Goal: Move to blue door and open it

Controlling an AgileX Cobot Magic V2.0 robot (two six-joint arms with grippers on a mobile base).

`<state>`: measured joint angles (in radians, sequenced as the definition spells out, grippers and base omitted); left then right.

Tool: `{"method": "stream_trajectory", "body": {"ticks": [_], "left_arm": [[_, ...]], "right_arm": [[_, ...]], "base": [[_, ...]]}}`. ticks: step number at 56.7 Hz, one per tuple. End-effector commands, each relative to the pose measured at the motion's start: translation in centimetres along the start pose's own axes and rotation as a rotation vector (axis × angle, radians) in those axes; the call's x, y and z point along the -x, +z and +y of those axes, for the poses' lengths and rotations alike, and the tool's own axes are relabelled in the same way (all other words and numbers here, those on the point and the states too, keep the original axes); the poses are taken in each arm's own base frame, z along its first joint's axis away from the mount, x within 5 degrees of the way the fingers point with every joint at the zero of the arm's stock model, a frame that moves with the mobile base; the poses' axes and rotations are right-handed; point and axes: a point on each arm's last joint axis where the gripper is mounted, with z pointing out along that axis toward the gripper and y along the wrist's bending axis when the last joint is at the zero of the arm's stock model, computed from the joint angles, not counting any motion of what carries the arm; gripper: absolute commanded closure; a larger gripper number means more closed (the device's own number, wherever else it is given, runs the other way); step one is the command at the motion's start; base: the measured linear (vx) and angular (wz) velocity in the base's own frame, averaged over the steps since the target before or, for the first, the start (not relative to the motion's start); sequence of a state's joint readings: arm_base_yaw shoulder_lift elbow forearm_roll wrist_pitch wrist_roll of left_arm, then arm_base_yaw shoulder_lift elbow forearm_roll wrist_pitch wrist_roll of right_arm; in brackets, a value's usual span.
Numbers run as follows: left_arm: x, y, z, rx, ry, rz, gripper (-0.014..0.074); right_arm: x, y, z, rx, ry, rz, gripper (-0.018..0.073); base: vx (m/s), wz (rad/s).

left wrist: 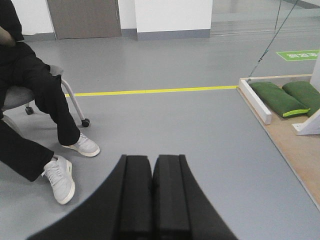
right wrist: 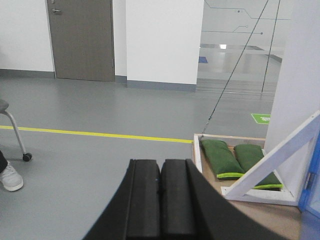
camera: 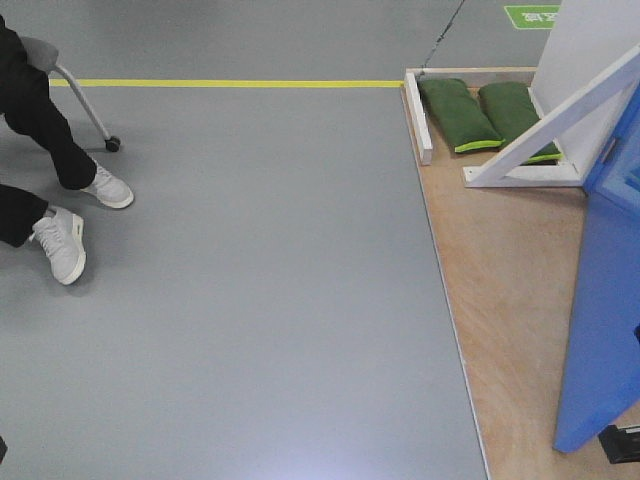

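Both hands are empty, pads pressed together: the left hand [left wrist: 151, 200] over grey floor [camera: 250, 300], the right hand [right wrist: 160, 200] nearer the wooden surface [camera: 500, 300]. Neither touches the door [camera: 605, 300], which stands on that surface ahead and to the right of both. Only part of it shows, but it already stands swung open.

Centre grey floor [camera: 260, 300] open; seated person [camera: 45, 135] left; white brace [camera: 560, 125], sandbags [camera: 460, 115] beside blue door [camera: 605, 300].
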<state>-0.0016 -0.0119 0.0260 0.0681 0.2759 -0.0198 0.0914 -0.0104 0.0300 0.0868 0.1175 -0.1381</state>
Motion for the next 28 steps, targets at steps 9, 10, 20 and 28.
{"method": "stream_trajectory", "body": {"ticks": [9,10,20,28], "left_arm": [[1.66,-0.40,-0.01,-0.007,-0.009,-0.124,0.0524],[1.66,-0.40,-0.01,-0.007,-0.009,-0.124,0.0524],[1.66,-0.40,-0.01,-0.007,-0.009,-0.124,0.0524],[1.66,-0.40,-0.01,-0.007,-0.009,-0.124,0.0524]], "right_arm": [[0.73,-0.13,-0.12,-0.016,-0.010,-0.093,0.0547],[0.73,-0.13,-0.12,-0.016,-0.010,-0.093,0.0547],[0.73,-0.13,-0.12,-0.016,-0.010,-0.093,0.0547],[0.73,-0.13,-0.12,-0.016,-0.010,-0.093,0.0547]], "base": [[0.37,0.02],[0.36,0.01],[0.35,0.02],[0.32,0.03]]}}
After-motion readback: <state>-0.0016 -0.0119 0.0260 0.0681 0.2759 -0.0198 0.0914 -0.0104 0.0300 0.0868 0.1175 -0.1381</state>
